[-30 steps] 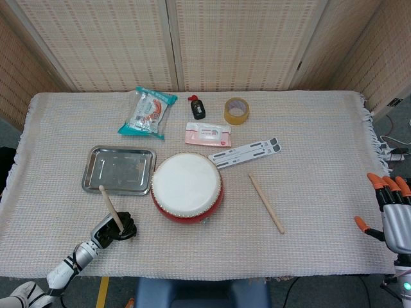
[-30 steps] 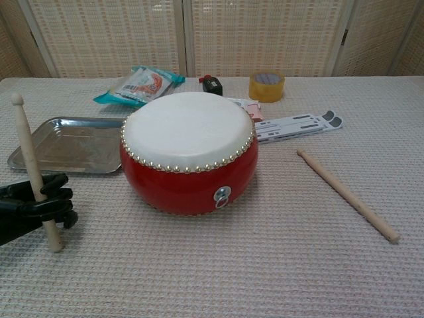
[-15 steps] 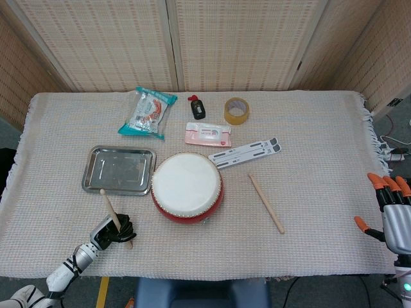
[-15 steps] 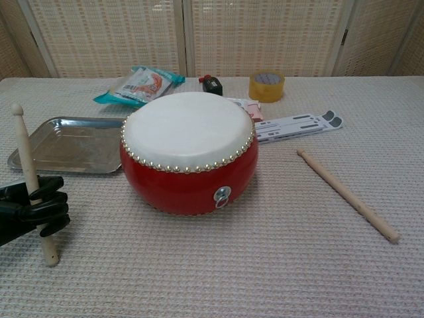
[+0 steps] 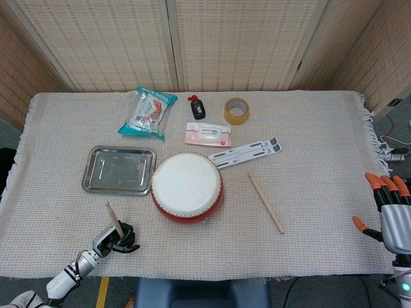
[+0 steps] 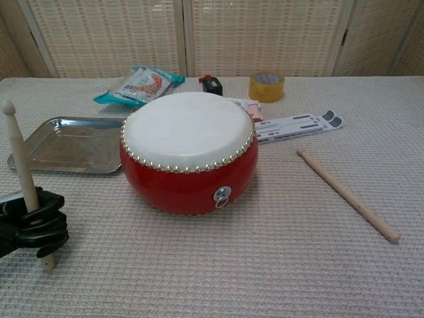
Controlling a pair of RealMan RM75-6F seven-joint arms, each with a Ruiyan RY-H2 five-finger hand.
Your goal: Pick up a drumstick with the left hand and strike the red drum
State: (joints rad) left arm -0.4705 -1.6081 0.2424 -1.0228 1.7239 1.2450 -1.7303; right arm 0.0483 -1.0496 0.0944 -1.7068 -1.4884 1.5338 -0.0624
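Left hand (image 6: 33,225): black, low at the near left edge of the cloth, fingers wrapped round a drumstick (image 6: 20,165) — stick near upright, rounded tip up, butt poking out below the fist; in the head view the same hand (image 5: 119,236) sits just in front of the tray
Tray (image 5: 119,170): shiny steel, left of centre, close beside the drum
Snack packet (image 5: 148,112): teal-edged, far side, behind the tray
Red drum (image 6: 189,152): mid-table, white skin facing up, studs round the rim, a metal ring on its near side (well right of the held stick, not touching it)
Black bottle (image 5: 197,107): small, red cap, far side
Pink packet (image 5: 207,134): flat, just behind the drum
Tape roll (image 5: 236,110): yellowish, far side
White folding stand (image 5: 245,152): flat, right of the drum's far edge
Second drumstick (image 5: 266,203): lying loose on the cloth, right of the drum
Right hand (image 5: 388,212): grey with orange fingertips, off the table's right edge — fingers apart, holding nothing
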